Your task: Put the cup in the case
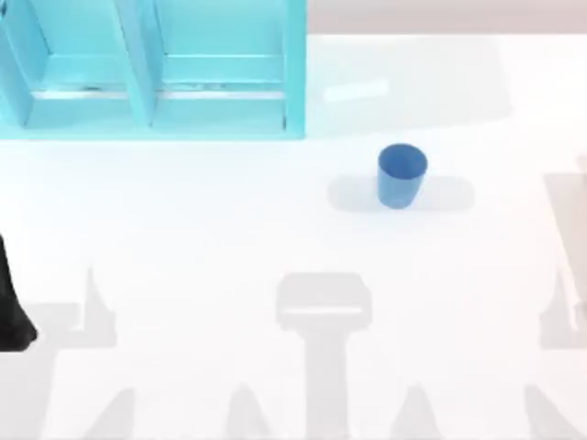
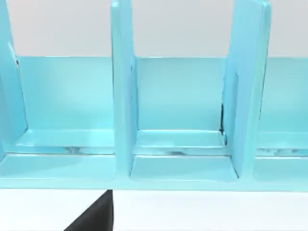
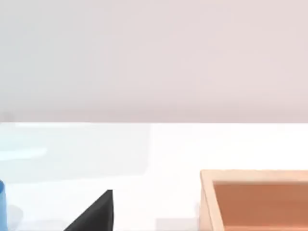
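Standing at the top view's far left, the case point(image 1: 151, 69), a light turquoise shelf unit, presents its vertical dividers and open compartments toward the table point(image 1: 229, 238), and every compartment in sight is empty. Seen closer from the left wrist view, the case point(image 2: 183, 120) shows smooth back panels, low shelf floors and upright dividers, with nothing resting inside. A dark part of the left arm point(image 1: 14, 307) sits at the left edge of the table, well apart from the cup and apparently parked; whether that gripper's jaws are released or clenched cannot be told. A black wedge, probably part of that arm's own gripper, crosses the lower edge of the left wrist view.

Further right, the cup point(image 1: 402, 174), small, plain and blue, stands upright on the white tabletop with its mouth facing up, just past the case's right end and nearer the viewer, touching nothing. A sliver of the cup point(image 3: 2, 204) appears at the edge of the right wrist view, which also takes in the corner of a wooden box point(image 3: 255, 199) on the table. The state of the right arm's jaws cannot be told either.

Judged from this scene, the task has hardly begun: the cup is ungrasped and outside the case. Everything remains to be done, namely reaching for the cup, closing on it, carrying it left to a compartment and setting it down inside
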